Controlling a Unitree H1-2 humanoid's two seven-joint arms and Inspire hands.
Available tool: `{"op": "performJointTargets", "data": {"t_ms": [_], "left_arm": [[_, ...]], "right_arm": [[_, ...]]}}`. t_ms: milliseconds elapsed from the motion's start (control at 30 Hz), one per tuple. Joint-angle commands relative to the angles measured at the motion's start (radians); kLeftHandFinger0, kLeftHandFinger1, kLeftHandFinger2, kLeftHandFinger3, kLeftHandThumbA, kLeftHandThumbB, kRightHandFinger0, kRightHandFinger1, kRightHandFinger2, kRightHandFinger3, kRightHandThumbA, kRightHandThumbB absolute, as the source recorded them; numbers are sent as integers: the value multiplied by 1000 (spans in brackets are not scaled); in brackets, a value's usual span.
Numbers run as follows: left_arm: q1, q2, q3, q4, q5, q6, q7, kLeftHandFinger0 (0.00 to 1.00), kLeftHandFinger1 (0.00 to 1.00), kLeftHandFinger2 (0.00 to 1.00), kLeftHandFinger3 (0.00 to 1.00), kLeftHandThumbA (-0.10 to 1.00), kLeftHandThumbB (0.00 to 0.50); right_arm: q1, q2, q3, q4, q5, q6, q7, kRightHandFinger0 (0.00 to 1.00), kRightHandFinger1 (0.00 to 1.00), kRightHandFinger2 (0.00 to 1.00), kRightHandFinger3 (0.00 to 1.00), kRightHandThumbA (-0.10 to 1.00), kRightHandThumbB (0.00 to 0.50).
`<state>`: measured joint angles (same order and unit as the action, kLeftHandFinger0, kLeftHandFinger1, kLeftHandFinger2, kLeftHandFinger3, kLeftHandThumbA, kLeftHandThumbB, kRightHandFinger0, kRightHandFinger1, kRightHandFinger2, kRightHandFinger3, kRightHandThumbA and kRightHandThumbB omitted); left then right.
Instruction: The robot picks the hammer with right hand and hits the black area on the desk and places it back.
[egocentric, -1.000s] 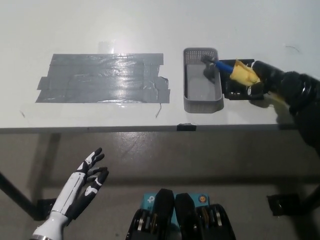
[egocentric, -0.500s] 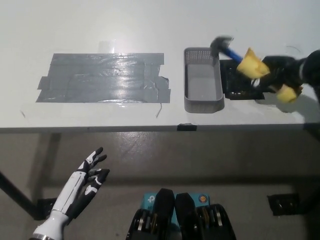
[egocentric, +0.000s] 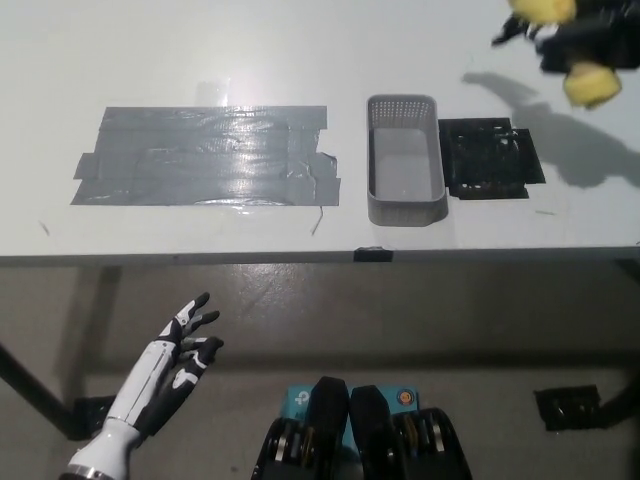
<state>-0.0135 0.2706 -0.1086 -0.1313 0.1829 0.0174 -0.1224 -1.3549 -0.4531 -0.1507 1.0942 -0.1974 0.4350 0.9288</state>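
My black right hand (egocentric: 572, 38), holding the hammer's yellow-padded handle, is raised high at the picture's top right, above and beyond the black area (egocentric: 490, 160) on the desk. It stays closed as it was around the hammer's handle. The hammer's head is cut off by the top edge and I cannot make it out. The hand's shadow (egocentric: 505, 88) falls on the desk just behind the black area. The grey basket (egocentric: 405, 205), left of the black area, holds nothing. My white left hand (egocentric: 170, 372) hangs open below the desk edge at lower left.
A wide patch of grey tape (egocentric: 205, 155) covers the desk's left half. The white desk's front edge (egocentric: 320, 258) crosses the picture, with floor below it. A black table foot (egocentric: 575, 408) shows at lower right.
The right hand lifted the hammer out of the basket, then swung up and to the right to the picture's top edge. The left hand stayed put.
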Motion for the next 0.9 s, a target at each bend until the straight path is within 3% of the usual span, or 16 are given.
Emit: {"op": "performJointTargets", "data": {"t_ms": [0,33,100,200,233,333,433,500,633,700,767,867], "left_arm": [[-26,36,0,-38,17,-45,-23,709,730,879,1000,910,14],[-25,37,-1,-39,18,-46,-23,710,728,877,1000,908,11],[-22,41,0,-49,21,-36,-25,710,724,879,1000,905,6],[-19,46,-1,-47,27,-47,-22,702,705,866,1000,903,0],[-19,46,0,-44,29,-51,-22,695,695,858,1000,911,1],[-16,44,1,-38,34,-61,-20,688,687,851,1000,914,3],[-9,45,3,-39,36,-62,-22,679,677,843,1000,920,8],[-2,48,8,-41,32,-65,-24,677,672,831,1000,914,1],[1,49,15,-44,28,-63,-23,676,660,809,1000,912,1],[1,46,16,-46,26,-58,-25,678,657,804,1000,909,7],[0,48,13,-47,36,-61,-24,678,650,797,1000,910,1],[-4,53,12,-46,40,-64,-27,678,644,791,1000,918,0]], "right_arm": [[-161,-116,36,-41,71,35,138,0,135,578,717,-100,78],[-152,-125,68,-59,50,35,142,0,185,591,828,-100,88],[-128,-139,135,-94,6,35,142,0,241,673,909,-100,82],[-69,-171,218,-172,12,9,192,0,377,767,924,-100,33],[-55,-181,238,-191,14,10,192,1,411,788,935,-100,72],[-23,-203,267,-207,7,35,192,8,495,882,995,-100,91],[23,-225,308,-269,12,34,201,3,467,831,964,-100,71],[23,-226,332,-251,11,35,230,0,449,814,910,-100,82],[25,-223,379,-255,-14,35,236,0,415,758,892,-100,117],[38,-225,402,-281,-23,35,231,0,422,766,924,-100,130],[50,-229,425,-308,-25,35,232,0,449,780,951,-100,97],[49,-225,445,-308,-22,26,223,0,461,806,976,-100,102]]}}
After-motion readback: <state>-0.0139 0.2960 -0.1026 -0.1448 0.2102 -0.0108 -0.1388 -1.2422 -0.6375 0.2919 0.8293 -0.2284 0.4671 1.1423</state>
